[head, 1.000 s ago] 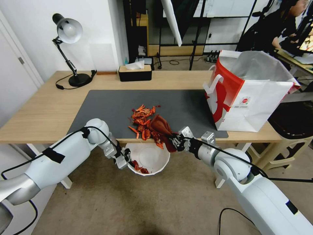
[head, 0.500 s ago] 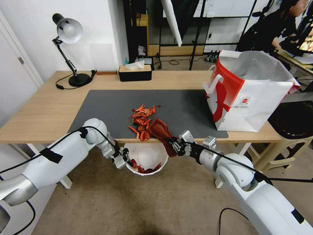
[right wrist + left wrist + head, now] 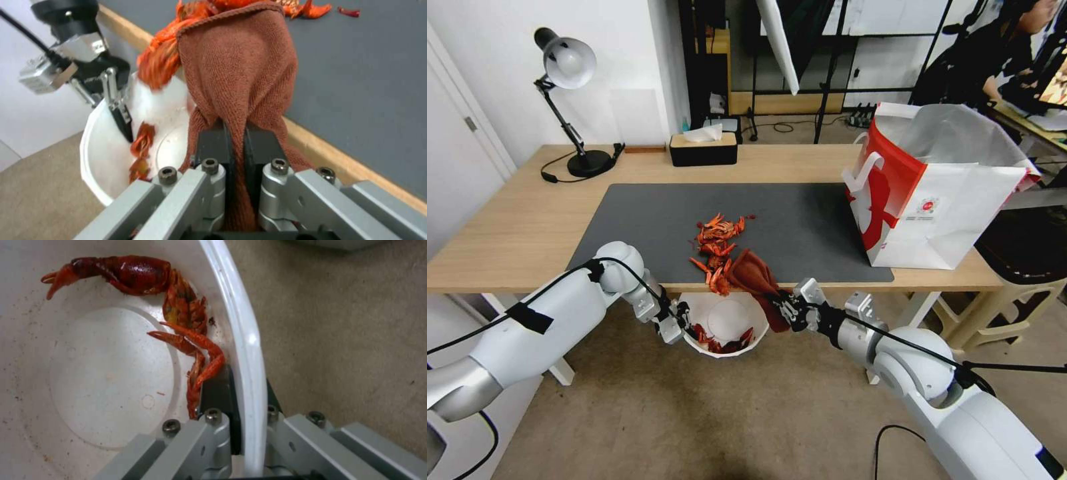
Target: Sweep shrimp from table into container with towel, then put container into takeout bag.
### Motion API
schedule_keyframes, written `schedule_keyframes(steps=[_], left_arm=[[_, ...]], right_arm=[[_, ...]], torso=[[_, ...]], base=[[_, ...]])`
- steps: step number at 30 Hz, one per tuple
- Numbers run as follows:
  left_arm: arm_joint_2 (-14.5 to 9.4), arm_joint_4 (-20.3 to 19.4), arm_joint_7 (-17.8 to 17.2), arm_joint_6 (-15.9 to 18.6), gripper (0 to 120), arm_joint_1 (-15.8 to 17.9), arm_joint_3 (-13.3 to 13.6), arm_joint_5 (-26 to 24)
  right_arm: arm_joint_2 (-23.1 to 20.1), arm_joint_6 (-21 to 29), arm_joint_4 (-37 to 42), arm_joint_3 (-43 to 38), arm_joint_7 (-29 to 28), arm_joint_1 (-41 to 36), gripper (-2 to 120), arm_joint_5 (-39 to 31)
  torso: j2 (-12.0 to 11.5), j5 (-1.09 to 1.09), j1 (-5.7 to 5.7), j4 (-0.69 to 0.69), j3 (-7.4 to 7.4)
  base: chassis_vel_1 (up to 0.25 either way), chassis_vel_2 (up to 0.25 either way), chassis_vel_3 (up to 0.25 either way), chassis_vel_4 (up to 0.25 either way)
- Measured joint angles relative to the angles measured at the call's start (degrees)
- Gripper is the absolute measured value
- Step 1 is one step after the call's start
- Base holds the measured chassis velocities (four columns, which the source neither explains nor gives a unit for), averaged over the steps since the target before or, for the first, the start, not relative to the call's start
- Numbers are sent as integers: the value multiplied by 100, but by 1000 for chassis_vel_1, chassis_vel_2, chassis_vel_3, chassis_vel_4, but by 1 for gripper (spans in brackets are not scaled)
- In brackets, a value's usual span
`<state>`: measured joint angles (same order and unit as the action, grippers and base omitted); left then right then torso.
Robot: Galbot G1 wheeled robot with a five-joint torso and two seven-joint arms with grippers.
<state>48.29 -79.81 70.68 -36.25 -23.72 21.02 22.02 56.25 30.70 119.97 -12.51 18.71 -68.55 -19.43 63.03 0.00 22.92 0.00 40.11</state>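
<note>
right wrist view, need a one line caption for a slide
Right gripper clamps the towel, dragging shrimp off the table edge toward the container held by the left gripper.

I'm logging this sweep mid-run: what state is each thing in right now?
shrimp: part on the mat near the table edge, part in the container.
container: held below the table edge.
left gripper: shut on the container rim.
towel: draped over the table edge.
right gripper: shut on the towel.
takeout bag: upright, open.
</note>
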Motion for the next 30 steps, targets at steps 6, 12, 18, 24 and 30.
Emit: schedule_keyframes(steps=[6,12,18,24,30], left_arm=[[13,11,-4,-1,0,-1,-3,0],[24,28,-4,-3,0,1,-3,0],[24,27,-4,-4,0,1,-2,0],[-16,-3,6,-2,0,-30,-12,0],[-124,-23,8,-21,0,-91,-105,-24]], right_arm=[[-47,-83,95,-79,64,-192,2,41],[-46,-151,128,-125,89,-247,2,31],[-42,-219,184,-203,89,-221,2,-108],[-60,-448,174,-342,-93,438,2,-1030],[39,-678,-657,-144,-783,1544,2,-1634]], torso=[[0,1,0,0,0],[0,1,0,0,0],[0,0,0,-1,0],[0,0,0,0,0],[0,0,0,0,0]], base=[[0,0,0,0],[0,0,0,0],[0,0,0,0],[0,0,0,0],[0,0,0,0]])
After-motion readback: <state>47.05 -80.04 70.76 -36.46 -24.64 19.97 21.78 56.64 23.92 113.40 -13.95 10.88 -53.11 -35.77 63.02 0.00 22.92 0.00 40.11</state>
